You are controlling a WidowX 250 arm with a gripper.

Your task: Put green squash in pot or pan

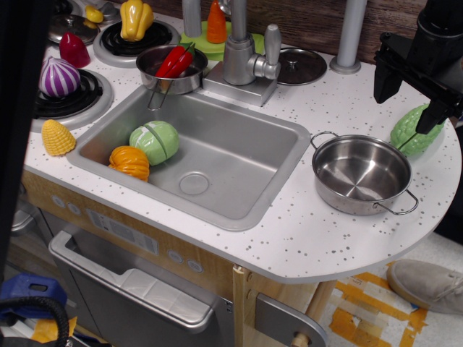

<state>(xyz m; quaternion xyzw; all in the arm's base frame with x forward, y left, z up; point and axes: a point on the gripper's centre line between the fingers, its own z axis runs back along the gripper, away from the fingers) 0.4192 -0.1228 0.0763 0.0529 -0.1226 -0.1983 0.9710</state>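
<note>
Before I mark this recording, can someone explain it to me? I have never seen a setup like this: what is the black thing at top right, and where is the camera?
There is one picture, taken from above and in front of a toy kitchen counter. The black thing is the end of a robot arm; its tool hangs over the green squash at the counter's right edge. Whether it grips the squash cannot be told. Beside it stands an empty steel pan. The sink holds a pale green round vegetable and an orange one. Near the tap, a smaller pot holds a red pepper.
</note>
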